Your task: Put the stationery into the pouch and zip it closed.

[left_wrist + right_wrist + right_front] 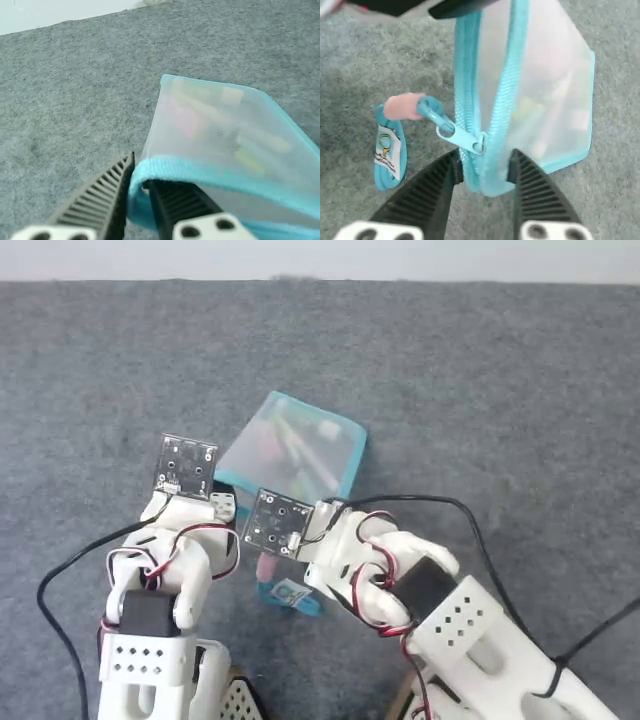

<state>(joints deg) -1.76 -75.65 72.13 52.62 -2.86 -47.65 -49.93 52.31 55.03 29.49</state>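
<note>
Nearest you, your left gripper (136, 195) is pinched onto the pouch (225, 150) at its teal edge. Your right gripper (484, 172) is closing on the pouch's end just beside the zipper slider (470, 141), with the pink pull (402, 106) sticking out sideways. Through the translucent wall you've got coloured shapes, probably the stationery (200, 120), too blurred to sort. Grey felt-like cloth (500, 370) spreads all around, back to a pale wall strip (320, 258)

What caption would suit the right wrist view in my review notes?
Right gripper closing on the translucent pouch at its zip end, slider and pink-tipped pull close by.
</note>
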